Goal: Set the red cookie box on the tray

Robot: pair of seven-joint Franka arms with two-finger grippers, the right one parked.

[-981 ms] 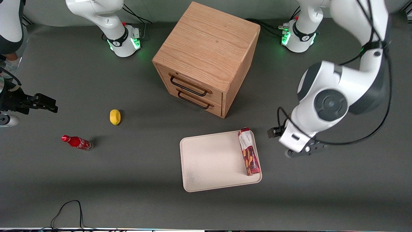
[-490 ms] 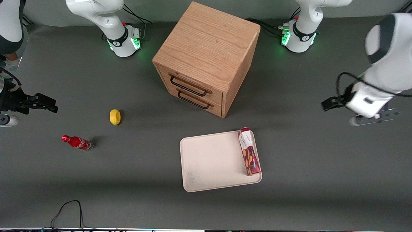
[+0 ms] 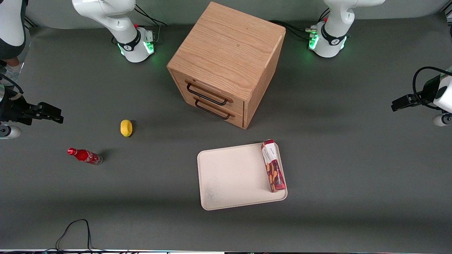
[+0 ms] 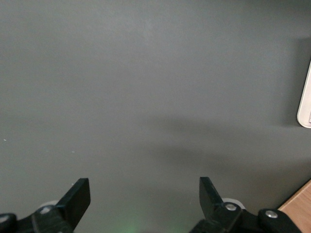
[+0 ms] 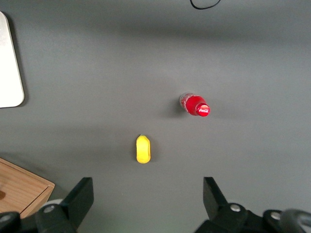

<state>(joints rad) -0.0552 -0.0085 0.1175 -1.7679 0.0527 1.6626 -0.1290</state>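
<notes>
The red cookie box (image 3: 273, 165) lies flat on the tray (image 3: 229, 176), along the rim at the working arm's end, with its white label end pointing toward the cabinet. The tray is a pale cream rectangle on the grey table, nearer the front camera than the cabinet. My left gripper (image 4: 145, 196) hangs open over bare grey table with nothing between its fingers. It is well away from the tray, toward the working arm's end of the table. Its wrist (image 3: 439, 95) shows at the edge of the front view. A rounded tray corner (image 4: 306, 104) shows in the left wrist view.
A wooden two-drawer cabinet (image 3: 226, 63) stands farther from the front camera than the tray. A yellow lemon (image 3: 126, 127) and a small red soda bottle (image 3: 84, 156) lie toward the parked arm's end. A black cable (image 3: 74, 229) loops near the table's front edge.
The left arm has swung away from beside the tray, out toward the working arm's end of the table. The red cookie box and tray have stayed put.
</notes>
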